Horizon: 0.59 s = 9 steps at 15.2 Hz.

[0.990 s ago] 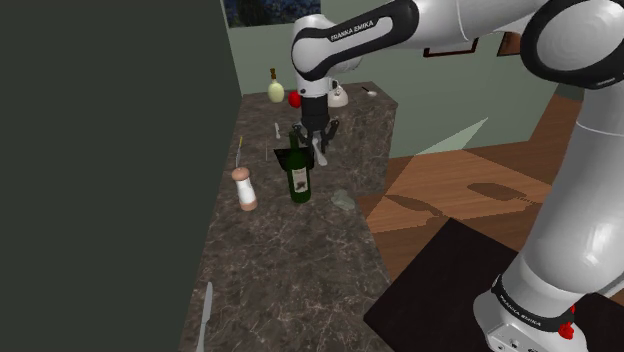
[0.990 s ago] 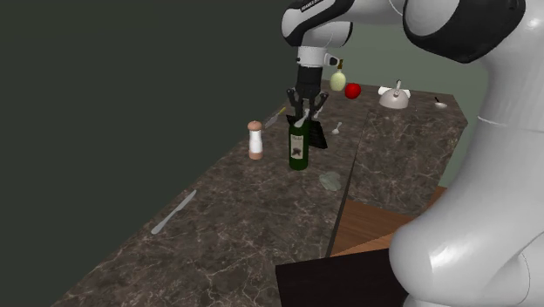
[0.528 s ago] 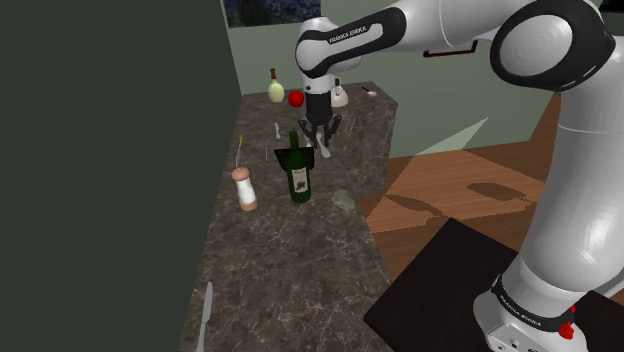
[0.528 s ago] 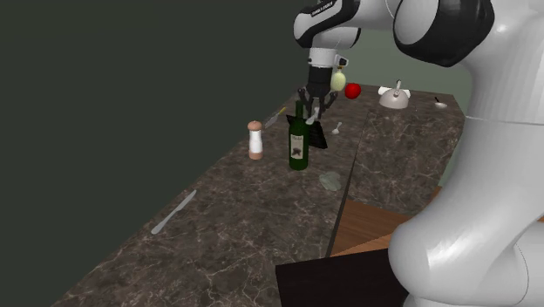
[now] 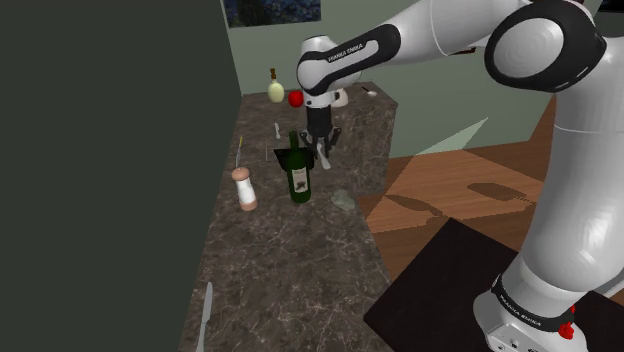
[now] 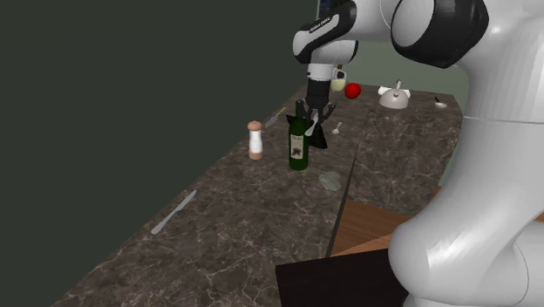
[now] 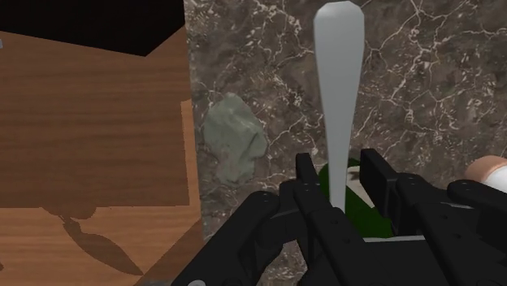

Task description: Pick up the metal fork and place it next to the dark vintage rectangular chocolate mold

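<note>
The fork [image 7: 337, 97] is up in the air, clamped between the two black fingers of the gripper [image 7: 340, 175]. Its pale, flat handle runs straight out past the fingertips and widens to a rounded end, while the tines are hidden back between the fingers. It looks thin, stiff and light, so weight should be no trouble. Its smooth, narrow shaft is the weaker point: held this close to one end, with most of its length sticking out, it could pivot or slide in the jaws if knocked. A hold across the flat faces nearer the middle would likely be steadier. Directly under the gripper stands a green wine bottle [image 5: 298, 172], its neck close below the fingers, and it seems the likeliest thing for the fork to strike on the way down. Just behind the bottle and beneath the gripper lies the dark chocolate mold [image 5: 282, 156] on the marbled stone counter [image 5: 290, 270]. Farther out from the gripper, a pale lump [image 7: 231, 138] sits near the counter's edge and a shaker [image 5: 244, 188] stands beyond the bottle.
</note>
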{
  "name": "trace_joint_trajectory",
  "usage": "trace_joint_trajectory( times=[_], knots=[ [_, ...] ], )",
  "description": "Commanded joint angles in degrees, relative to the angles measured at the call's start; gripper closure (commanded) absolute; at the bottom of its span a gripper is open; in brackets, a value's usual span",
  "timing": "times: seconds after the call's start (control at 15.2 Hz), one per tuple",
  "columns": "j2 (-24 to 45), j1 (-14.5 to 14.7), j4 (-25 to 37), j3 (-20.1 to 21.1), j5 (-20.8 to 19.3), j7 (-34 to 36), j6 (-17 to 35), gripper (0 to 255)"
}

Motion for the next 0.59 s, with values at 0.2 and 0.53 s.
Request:
trace_joint_trajectory(
  times=[0.2,0.53],
  knots=[
    [1.4,0.0,-2.1,-0.1,-0.3,-0.1,3.5,255],
    [2.8,0.1,-4.0,-0.3,-0.6,-0.2,6.8,255]
  ],
)
